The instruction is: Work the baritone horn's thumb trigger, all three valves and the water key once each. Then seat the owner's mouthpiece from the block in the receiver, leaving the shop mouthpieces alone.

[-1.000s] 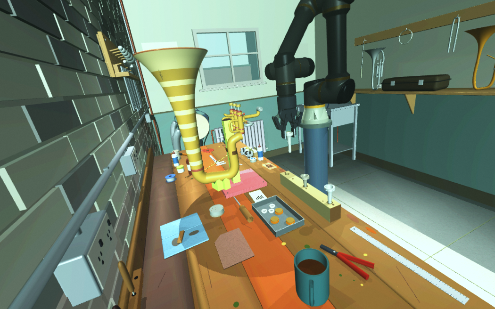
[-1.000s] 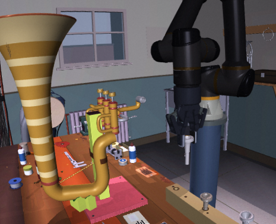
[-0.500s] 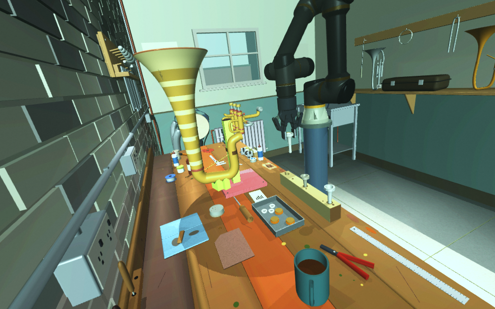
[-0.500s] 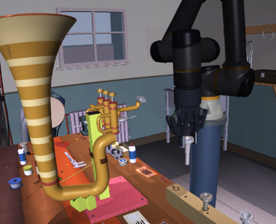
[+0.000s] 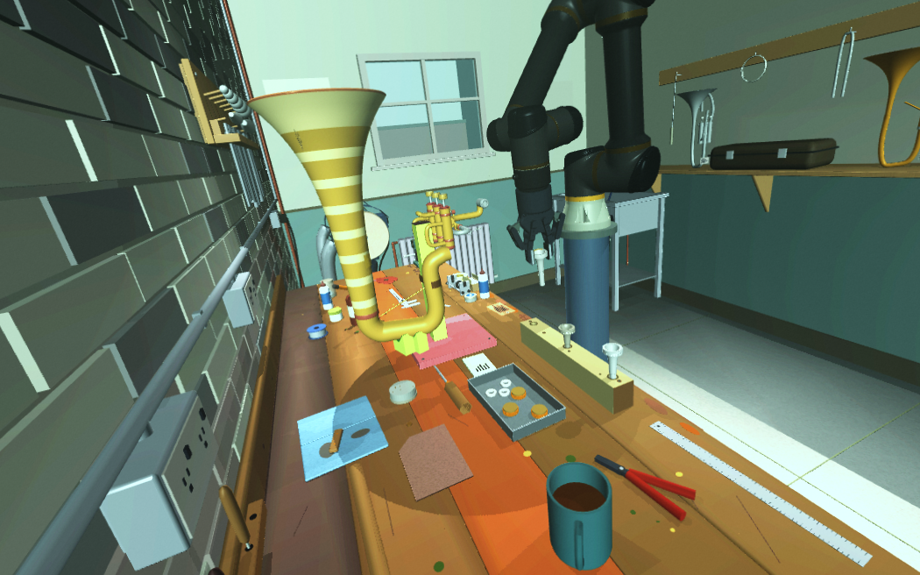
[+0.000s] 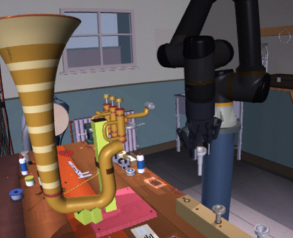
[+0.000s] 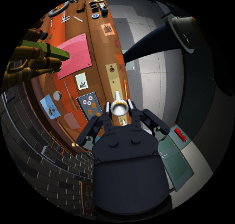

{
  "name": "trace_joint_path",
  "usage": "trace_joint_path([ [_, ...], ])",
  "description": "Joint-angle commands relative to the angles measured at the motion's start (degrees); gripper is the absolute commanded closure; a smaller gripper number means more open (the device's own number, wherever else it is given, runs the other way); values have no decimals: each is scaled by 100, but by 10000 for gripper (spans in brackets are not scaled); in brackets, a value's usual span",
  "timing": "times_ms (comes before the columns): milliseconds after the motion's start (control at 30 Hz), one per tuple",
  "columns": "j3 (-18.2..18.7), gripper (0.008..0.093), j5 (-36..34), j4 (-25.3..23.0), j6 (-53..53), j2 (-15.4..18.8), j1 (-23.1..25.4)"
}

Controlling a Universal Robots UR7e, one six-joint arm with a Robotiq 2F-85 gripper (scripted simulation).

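Observation:
My gripper (image 5: 539,247) (image 6: 201,148) (image 7: 119,107) is closed around a silver mouthpiece (image 5: 541,266) (image 6: 200,159) (image 7: 119,108), which I carry by its cup with the shank hanging down, high above the bench's right edge. The baritone horn (image 5: 378,236) (image 6: 66,126) stands upright on a green stand over a pink mat, to my left. Its three valves (image 5: 436,207) (image 6: 112,108) sit at the top and the receiver (image 5: 481,204) (image 6: 149,105) points toward me. The wooden block (image 5: 576,354) (image 6: 208,217) (image 7: 118,89) lies below, with two mouthpieces (image 5: 566,335) (image 5: 613,356) standing in it.
The arm's blue pedestal (image 5: 587,286) (image 6: 219,170) rises just right of me behind the block. On the bench lie a grey parts tray (image 5: 516,400), a teal mug (image 5: 579,511), red pliers (image 5: 646,486), a steel ruler (image 5: 756,490) and small bottles (image 6: 140,162) near the horn.

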Motion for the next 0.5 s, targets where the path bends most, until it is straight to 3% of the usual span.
trace_joint_path([
  [0, -32, 934, -29, 53, 44, 26, 16],
  [467, -590, 934, -591, 1148, 917, 587, 328],
])
